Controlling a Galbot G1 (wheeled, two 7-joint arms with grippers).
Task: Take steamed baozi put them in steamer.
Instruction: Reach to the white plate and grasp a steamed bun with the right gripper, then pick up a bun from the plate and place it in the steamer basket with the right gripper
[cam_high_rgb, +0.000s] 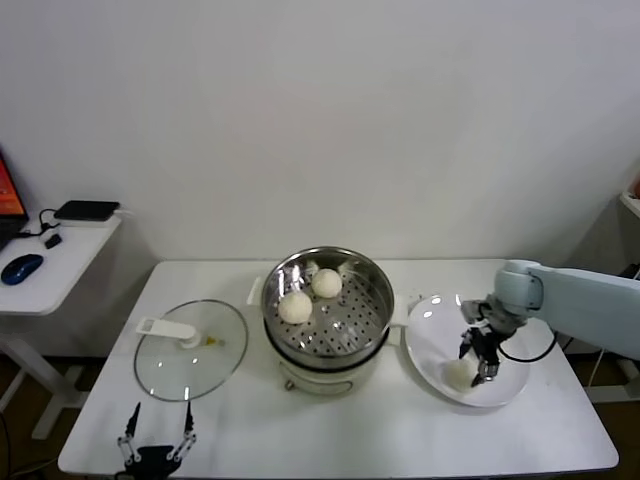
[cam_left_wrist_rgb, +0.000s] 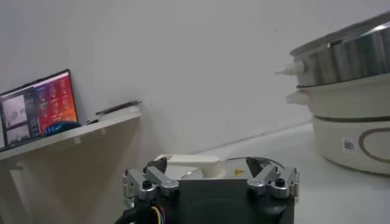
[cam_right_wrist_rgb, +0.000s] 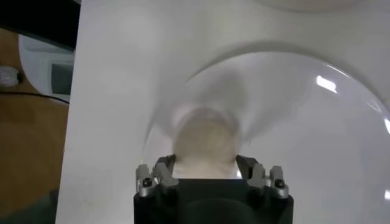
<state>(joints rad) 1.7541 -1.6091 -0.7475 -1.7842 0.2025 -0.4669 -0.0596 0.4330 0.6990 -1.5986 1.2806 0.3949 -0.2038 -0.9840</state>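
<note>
The steamed baozi are split between two containers: two of them (cam_high_rgb: 295, 307) (cam_high_rgb: 326, 283) lie on the perforated floor of the steamer (cam_high_rgb: 372, 283), toward its back-left part, close together, and one more baozi (cam_high_rgb: 458, 374) sits on the white plate (cam_high_rgb: 425, 340). The steamer stands at the middle of the table (cam_high_rgb: 400, 440) on its cream pot base, and the plate lies just beside it toward the table's right edge. The right gripper (cam_high_rgb: 483, 368) is down over the plate, its fingers (cam_right_wrist_rgb: 163, 173) on either side of the baozi (cam_right_wrist_rgb: 204, 141) and close against it; whether they already pinch it I cannot tell. A glass lid (cam_high_rgb: 190, 350) with a white handle lies flat on the table toward the left edge, near the steamer. The left gripper (cam_high_rgb: 156, 438) is parked at the table's front-left corner, jaws spread apart with nothing between them.
</note>
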